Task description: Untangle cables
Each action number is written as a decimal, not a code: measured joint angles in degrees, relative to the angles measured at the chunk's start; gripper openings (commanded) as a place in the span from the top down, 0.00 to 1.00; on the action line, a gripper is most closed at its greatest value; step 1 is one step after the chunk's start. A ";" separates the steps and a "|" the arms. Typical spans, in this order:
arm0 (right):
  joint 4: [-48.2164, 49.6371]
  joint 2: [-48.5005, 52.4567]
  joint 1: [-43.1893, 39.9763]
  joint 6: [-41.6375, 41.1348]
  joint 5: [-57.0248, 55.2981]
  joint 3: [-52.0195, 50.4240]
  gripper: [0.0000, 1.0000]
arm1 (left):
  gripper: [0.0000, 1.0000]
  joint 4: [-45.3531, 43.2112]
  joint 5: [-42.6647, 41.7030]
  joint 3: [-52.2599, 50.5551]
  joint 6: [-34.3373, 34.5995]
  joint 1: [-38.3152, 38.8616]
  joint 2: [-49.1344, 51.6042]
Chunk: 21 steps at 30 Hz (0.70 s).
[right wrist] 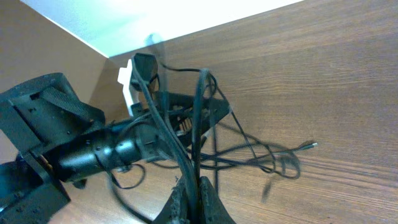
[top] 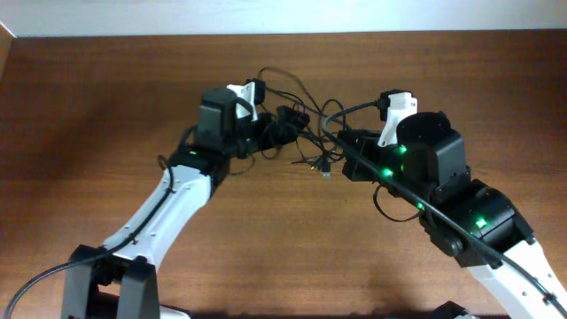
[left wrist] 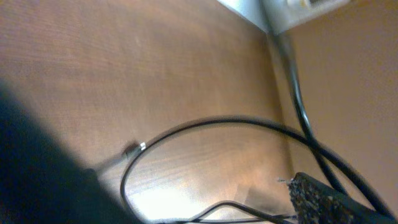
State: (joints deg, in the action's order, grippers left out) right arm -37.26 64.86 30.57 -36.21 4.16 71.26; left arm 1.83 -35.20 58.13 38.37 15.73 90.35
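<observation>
A brown wooden table (top: 97, 97) ran up to a pale wall (top: 266, 18) at the far side. From the near left corner the white left arm (top: 168, 204) stretched toward the middle. Its left claw (top: 285, 124) sat right in the knot of the cables (top: 312, 146). Thin black loops lay over and around it, and its jaws were open among them. Its own camera was blurred, showing one rough fingertip pad (left wrist: 314, 196) and a cord arching over the wood. The tangle hung in the air above the middle of the table between the two arms, with a loop reaching toward the wall and a few small plugs (top: 324, 168) trailing on the near side. To the right, the right claw (right wrist: 196, 190) had its fingers pinched together on at least two strands, which hung down from between them toward the knot.
</observation>
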 measured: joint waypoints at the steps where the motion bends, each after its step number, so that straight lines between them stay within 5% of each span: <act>1: -0.17 0.07 0.09 0.00 -0.61 0.00 0.96 | 0.14 1.95 -1.99 0.11 -0.50 -1.14 0.00; 4: -2.32 0.46 1.27 0.87 -2.49 0.09 0.96 | 0.30 12.46 -5.42 0.37 -3.93 -6.60 -0.13; 9: -15.65 -2.19 0.17 2.01 -21.64 8.59 0.96 | 0.30 18.73 0.79 0.20 -2.29 -29.27 1.07; 11: -17.68 -3.21 0.11 2.16 -28.20 11.34 0.96 | 0.30 18.82 1.16 0.20 -1.88 -32.83 1.05; 21: -27.71 1.31 -2.45 1.79 -45.07 12.63 0.95 | 0.29 18.78 -5.70 0.20 -6.49 -32.02 1.05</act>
State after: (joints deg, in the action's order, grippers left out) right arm -64.97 66.17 28.12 -34.41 -40.91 83.90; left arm 20.60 -40.91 58.33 31.88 -16.29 91.39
